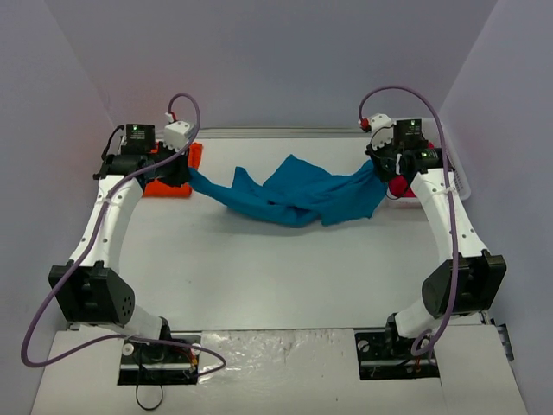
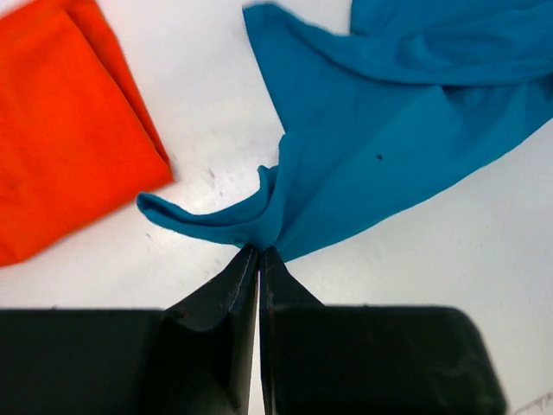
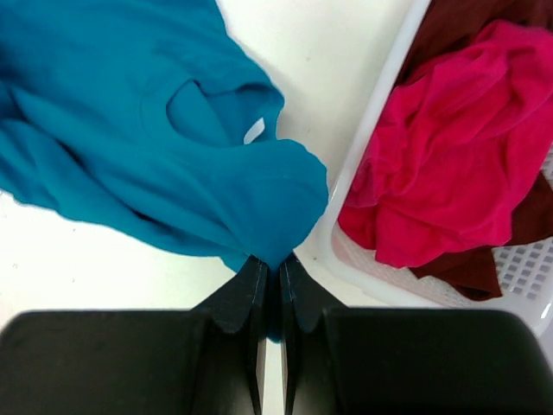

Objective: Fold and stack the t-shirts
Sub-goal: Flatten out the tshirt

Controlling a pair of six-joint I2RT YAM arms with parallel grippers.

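The teal-blue t-shirt hangs stretched between both grippers across the far half of the table. My left gripper is shut on its left end. My right gripper is shut on its right end, near the collar. A folded orange t-shirt lies flat at the far left, beside the left gripper; it also shows in the left wrist view. The magenta-pink t-shirt lies crumpled on the dark red t-shirt inside the white basket.
The white slotted basket stands at the far right edge, mostly hidden behind the right arm. Grey walls close in the table on the left, right and back. Both arm bases sit at the near edge.
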